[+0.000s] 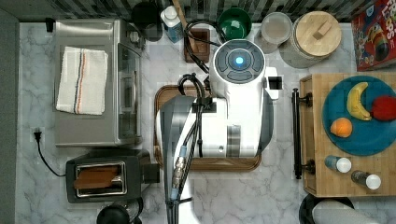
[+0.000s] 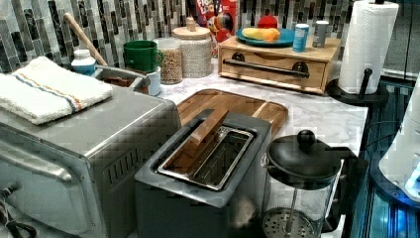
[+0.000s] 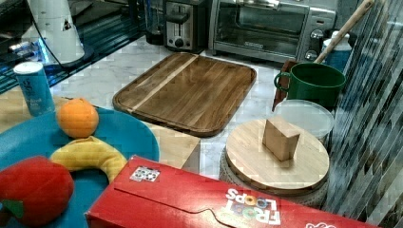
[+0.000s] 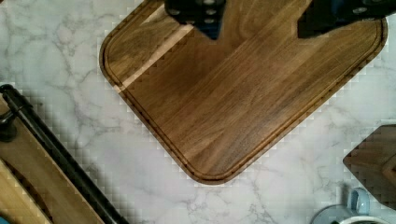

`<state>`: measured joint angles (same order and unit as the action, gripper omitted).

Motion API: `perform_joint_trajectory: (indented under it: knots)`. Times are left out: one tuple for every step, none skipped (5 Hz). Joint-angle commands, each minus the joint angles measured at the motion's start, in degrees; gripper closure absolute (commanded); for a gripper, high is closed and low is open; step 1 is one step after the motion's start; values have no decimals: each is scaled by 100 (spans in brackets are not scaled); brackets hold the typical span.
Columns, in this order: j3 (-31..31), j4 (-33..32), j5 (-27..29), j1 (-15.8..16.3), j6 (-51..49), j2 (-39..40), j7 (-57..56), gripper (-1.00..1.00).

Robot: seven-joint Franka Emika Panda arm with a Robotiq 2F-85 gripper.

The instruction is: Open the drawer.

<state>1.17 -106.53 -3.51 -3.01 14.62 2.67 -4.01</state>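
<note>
Drawer (image 2: 270, 79) of light bamboo, shut flush in its low box, standing on the marble surface (image 1: 280, 196) just beside the brown tray (image 1: 210, 164), off the tray's edge at the top view's right. Long black bar handle (image 1: 296, 135) across the front, carried on two black mounts (image 1: 306, 99) and facing the tray, with a gap behind the bar for a finger.

Gripper (image 4: 259, 18) hanging above the brown tray, fingers (image 4: 196, 11) spread wide and holding nothing, well apart from the handle.

Probably stiff, hard wood with a rigid metal bar: no bending, no crushing under a firm pinch. Bar thin, round and likely smooth, so some risk of slipping along it. Best to take hold near the middle of the bar, between the mounts, so as to pull straight toward the tray and not skew the wide shallow drawer in its guides.

Box likely rather light, though loaded on top with a blue plate (image 1: 373, 140) of fruit and two small shakers (image 2: 300, 37). Possible sliding of the whole box over the slippery marble instead of opening; therefore a slow, even pull.
</note>
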Motion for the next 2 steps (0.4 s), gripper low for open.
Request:
perform_joint_trajectory:
  knots:
    - [16, -17, -7, -16, 2, 4, -8, -100]
    - [28, -438, -151, -27, 254, -179, -470, -100]
